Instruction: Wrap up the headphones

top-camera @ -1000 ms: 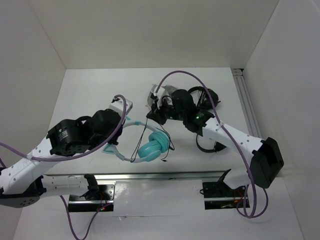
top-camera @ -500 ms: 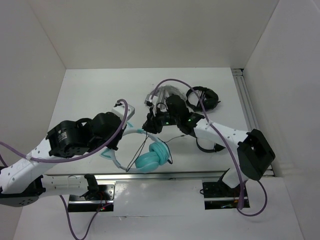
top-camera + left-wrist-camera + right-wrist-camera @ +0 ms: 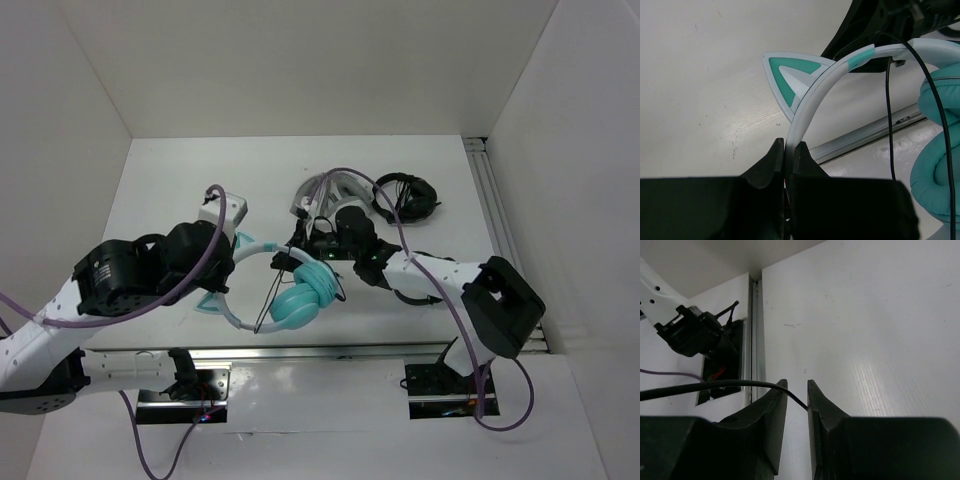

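The teal headphones point(image 3: 303, 295) hang in the air over the table's front middle, ear cups folded together. My left gripper point(image 3: 224, 274) is shut on the pale headband point(image 3: 815, 90) just below one cat ear point(image 3: 787, 72); the ear cups point(image 3: 935, 150) show at the right of the left wrist view. The thin black cable point(image 3: 275, 295) hangs slack from my right gripper point(image 3: 298, 246) down to the headband's lower end. In the right wrist view the cable point(image 3: 715, 387) curves in between the narrowly spaced jaws of my right gripper point(image 3: 796, 390).
Grey-white headphones point(image 3: 335, 190) and black headphones point(image 3: 405, 195) lie at the back, behind my right arm. Another black band point(image 3: 415, 295) lies under that arm. A metal rail point(image 3: 300, 352) runs along the table's front edge. White walls close in both sides.
My right gripper has moved left and nearer with the cable, up to the headband's top. My left arm has barely shifted, and the headband sits much as before.
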Robot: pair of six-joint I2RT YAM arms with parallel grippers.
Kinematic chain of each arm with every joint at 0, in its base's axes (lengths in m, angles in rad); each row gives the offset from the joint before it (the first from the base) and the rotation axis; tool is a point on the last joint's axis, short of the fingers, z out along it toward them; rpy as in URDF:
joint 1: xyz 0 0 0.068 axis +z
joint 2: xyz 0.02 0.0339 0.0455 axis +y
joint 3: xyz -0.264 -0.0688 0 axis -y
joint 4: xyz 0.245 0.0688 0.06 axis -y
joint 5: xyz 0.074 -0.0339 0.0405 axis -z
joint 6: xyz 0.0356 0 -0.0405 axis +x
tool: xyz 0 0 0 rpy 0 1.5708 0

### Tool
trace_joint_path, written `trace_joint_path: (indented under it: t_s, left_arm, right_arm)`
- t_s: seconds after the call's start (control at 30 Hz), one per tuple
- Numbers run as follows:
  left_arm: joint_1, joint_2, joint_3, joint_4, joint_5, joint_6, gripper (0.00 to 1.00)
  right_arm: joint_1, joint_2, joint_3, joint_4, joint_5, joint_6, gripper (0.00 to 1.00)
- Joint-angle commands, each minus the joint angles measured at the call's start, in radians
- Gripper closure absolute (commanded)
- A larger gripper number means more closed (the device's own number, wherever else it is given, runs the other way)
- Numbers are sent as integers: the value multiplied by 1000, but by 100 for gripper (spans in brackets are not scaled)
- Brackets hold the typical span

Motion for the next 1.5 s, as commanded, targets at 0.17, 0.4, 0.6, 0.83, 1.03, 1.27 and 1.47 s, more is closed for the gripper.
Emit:
trace_joint_path:
  t_s: [0.17,0.4,0.6,0.83,1.03,1.27,1.47]
  left_arm:
    - [-3,-35,43,73,-10,-121,100]
    - [-3,-35,90,83,-39,-196,100]
    - [-3,-35,138,72,-76,-219,100]
    - [-3,-26,149,49,-144,-255,100]
    - [-3,-48,149,29,-204,-327,100]
    - [-3,-57,139,29,-226,-348,100]
    - [-3,-57,130,29,-238,-367,100]
  right_arm:
    - [31,224,53,262,67,84,67]
    - [20,412,128,351,93,143,66]
    - [-14,473,79,400,93,166,69]
    - [-35,494,8,457,70,184,80]
    - [-35,494,-85,506,70,193,81]
    - [-25,546,-114,587,70,238,81]
    - [-25,536,-151,622,145,247,93]
